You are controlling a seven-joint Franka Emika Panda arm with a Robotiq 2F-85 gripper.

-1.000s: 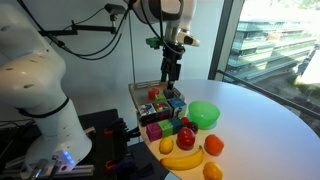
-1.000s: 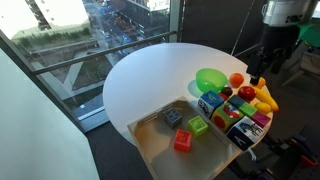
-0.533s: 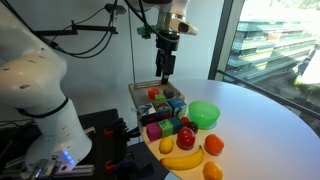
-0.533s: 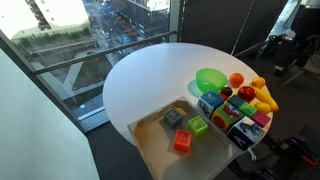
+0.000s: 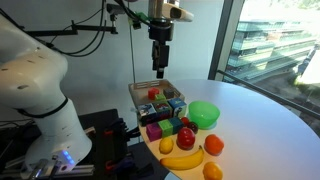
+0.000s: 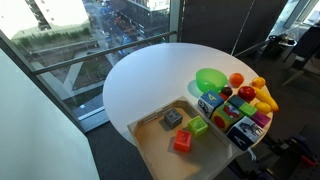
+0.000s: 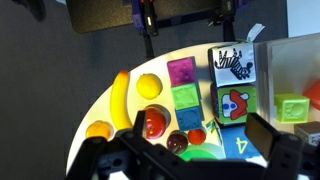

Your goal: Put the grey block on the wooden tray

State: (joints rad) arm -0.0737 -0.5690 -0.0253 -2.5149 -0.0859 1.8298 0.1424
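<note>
At the bench's edge, the wooden tray (image 6: pixel 141 134) is seen in an exterior view, and the grey block (image 6: pixel 172 117) is lying inside it, flat on the tray's floor. Just beside it a green block (image 6: pixel 197 126) is found. A red block (image 6: pixel 183 141) is set a little apart from both, and all three are kept within the low wooden sides.

High over that end of the white round bench (image 6: pixel 150 75), the gripper (image 5: pixel 159 70) is hung, pointed straight down and well clear of everything below. In the wrist view the jaws are shown apart, one finger at each lower side of the picture, with the toys spread out between them.

Next to the tray a tight cluster of cubes is packed, and a zebra cube (image 7: pixel 232 65) and a magenta block (image 7: pixel 182 72) can be picked out there. A bright-green bowl (image 5: pixel 204 114) is parked beside the cluster, toward the middle of the bench. Along the edge a lemon (image 5: pixel 166 146), a banana (image 5: pixel 181 159) and an orange (image 5: pixel 212 171) are lined up.
</note>
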